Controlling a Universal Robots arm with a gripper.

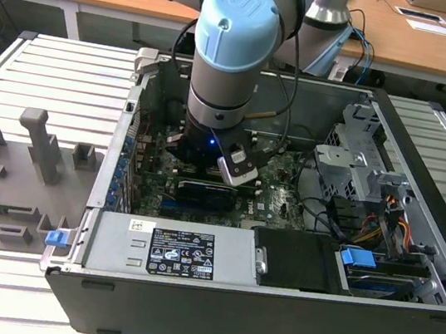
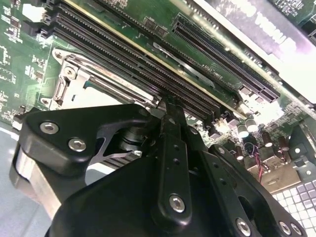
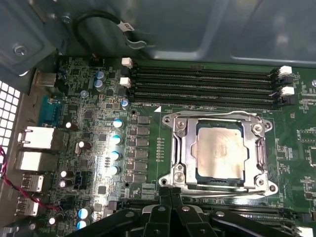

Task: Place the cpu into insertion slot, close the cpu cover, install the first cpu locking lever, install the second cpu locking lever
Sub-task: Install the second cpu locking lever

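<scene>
Cpu [image 3: 220, 154] sits in the insertion slot [image 3: 185, 148], its silvery top showing through the window of the cpu cover [image 3: 257, 148], which lies down flat around it; the chip looks square to the frame, not tilted. Beyond the socket, on the side away from the gripper, run the long black memory slots [image 3: 202, 86].

In the first wrist view the gripper [image 3: 170, 197] hangs just beside the socket's near edge, fingertips drawn together with no gap to be seen and nothing between them; they seem to be at or very near the metal rim there, though contact I cannot confirm. In the exterior view the arm reaches down into the open computer case [image 1: 431, 122].

On handling, as a judgement: the chip is light, stiff and fragile, its lid smooth and likely slippery, best taken by its edges; the cover is thin springy sheet metal, pressed flat rather than gripped; a locking lever would be stiff spring wire, best pushed near its free end.
</scene>
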